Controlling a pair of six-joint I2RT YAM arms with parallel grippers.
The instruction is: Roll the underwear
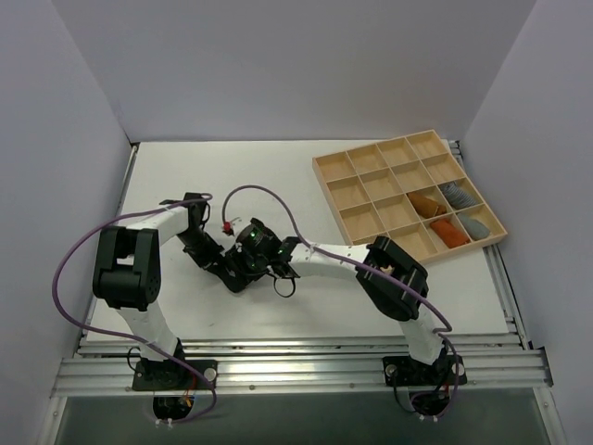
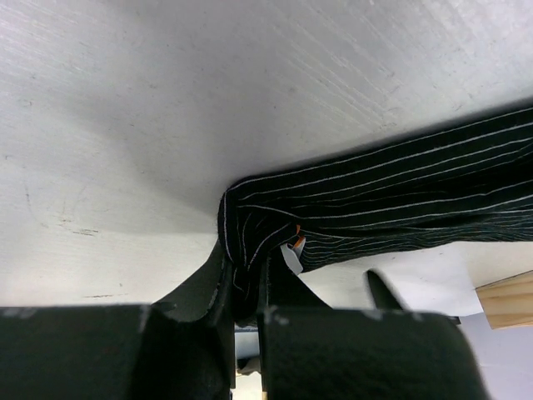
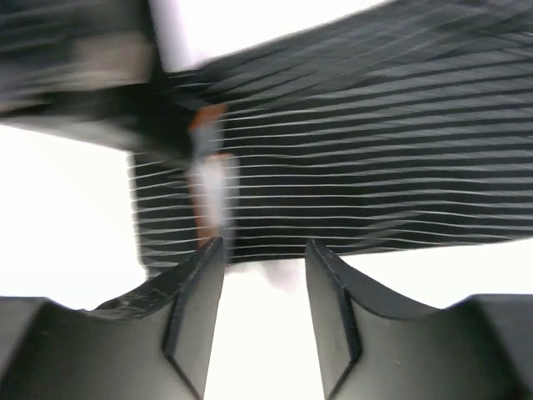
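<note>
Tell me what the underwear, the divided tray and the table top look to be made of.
The underwear: soft thin fabric, black with pale pinstripes, matte; it creases and bunches. The divided tray: probably pale bare wood, given its tan colour and thin slats. The table top: hard, white, matte, faintly scratched; laminate or painted board, unclear.

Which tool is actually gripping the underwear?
The left tool: it is shut on a bunched end of the underwear. The right tool stands open, gripping nothing.

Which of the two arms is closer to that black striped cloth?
Left. The left fingers are pinched on one end of the underwear; the right fingers stand open just at its edge, holding nothing.
</note>
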